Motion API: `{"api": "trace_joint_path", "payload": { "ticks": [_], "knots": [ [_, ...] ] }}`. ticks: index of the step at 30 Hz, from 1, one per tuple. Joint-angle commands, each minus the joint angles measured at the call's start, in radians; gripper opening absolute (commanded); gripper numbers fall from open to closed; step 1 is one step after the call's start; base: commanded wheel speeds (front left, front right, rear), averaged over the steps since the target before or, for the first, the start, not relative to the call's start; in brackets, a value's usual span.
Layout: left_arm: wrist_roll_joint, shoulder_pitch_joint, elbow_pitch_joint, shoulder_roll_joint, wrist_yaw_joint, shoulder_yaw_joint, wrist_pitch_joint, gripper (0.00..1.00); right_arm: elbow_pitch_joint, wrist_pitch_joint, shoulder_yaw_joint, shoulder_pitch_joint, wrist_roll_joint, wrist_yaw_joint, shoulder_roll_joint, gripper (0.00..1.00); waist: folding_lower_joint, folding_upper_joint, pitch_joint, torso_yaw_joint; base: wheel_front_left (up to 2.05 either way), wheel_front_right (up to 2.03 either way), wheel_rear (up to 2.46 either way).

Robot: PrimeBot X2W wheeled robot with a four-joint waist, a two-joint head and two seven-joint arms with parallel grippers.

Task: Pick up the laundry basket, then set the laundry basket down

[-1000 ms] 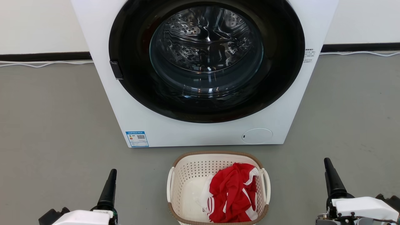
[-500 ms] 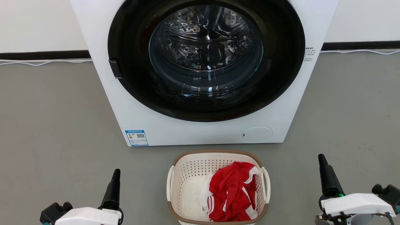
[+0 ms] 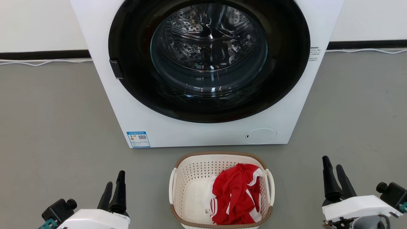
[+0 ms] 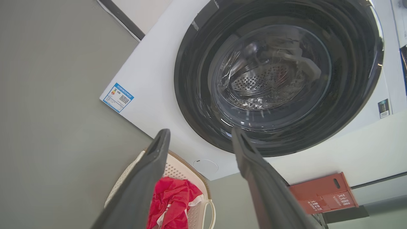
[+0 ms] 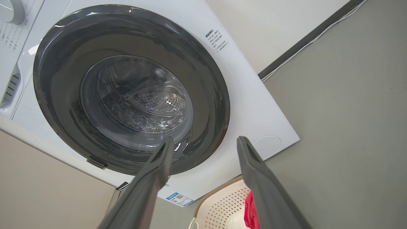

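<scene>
The laundry basket [image 3: 203, 168], cream perforated plastic with a brown rim and loop handles at both sides, stands on the grey floor just in front of the washing machine. A red and white garment [image 3: 237, 194] lies in its right half. My left gripper [image 3: 115, 179] hovers to the basket's left, open and holding nothing. My right gripper [image 3: 331, 162] is out to the basket's right, also open and holding nothing. In the left wrist view, the left gripper [image 4: 200, 132] points past the basket [image 4: 181, 167]. The right wrist view shows the right gripper [image 5: 206, 139] pointing past the basket [image 5: 222, 200].
A white front-loading washing machine [image 3: 203, 136] with a dark round door, shut, stands right behind the basket. A white cable [image 3: 38, 63] runs along the wall's base. A red box [image 4: 321, 192] sits by the wall beside the machine. Grey floor spreads on both sides.
Both wrists have turned, so two fingers of each gripper show instead of one. The left gripper has shifted slightly toward the basket. The camera has tilted a little; the basket has not moved.
</scene>
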Motion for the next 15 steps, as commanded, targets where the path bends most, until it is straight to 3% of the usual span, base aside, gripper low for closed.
{"api": "trace_joint_path", "payload": {
  "ticks": [1, 15],
  "knots": [
    [0.038, -0.015, -0.034, 0.009, 0.009, 0.011, -0.013, 1.0, -0.021, -0.016, 0.018, -0.048, -0.039, 0.004, -0.014, 1.0, -0.0001, 0.0, 0.001, -0.001, 0.0, 0.0, 0.0],
    [0.253, -0.002, -0.059, 0.012, 0.028, 0.005, -0.054, 1.0, -0.001, -0.057, 0.039, -0.057, -0.234, 0.005, -0.02, 1.0, -0.0001, 0.0, 0.008, -0.002, 0.0, 0.0, 0.0]
  ]
}}
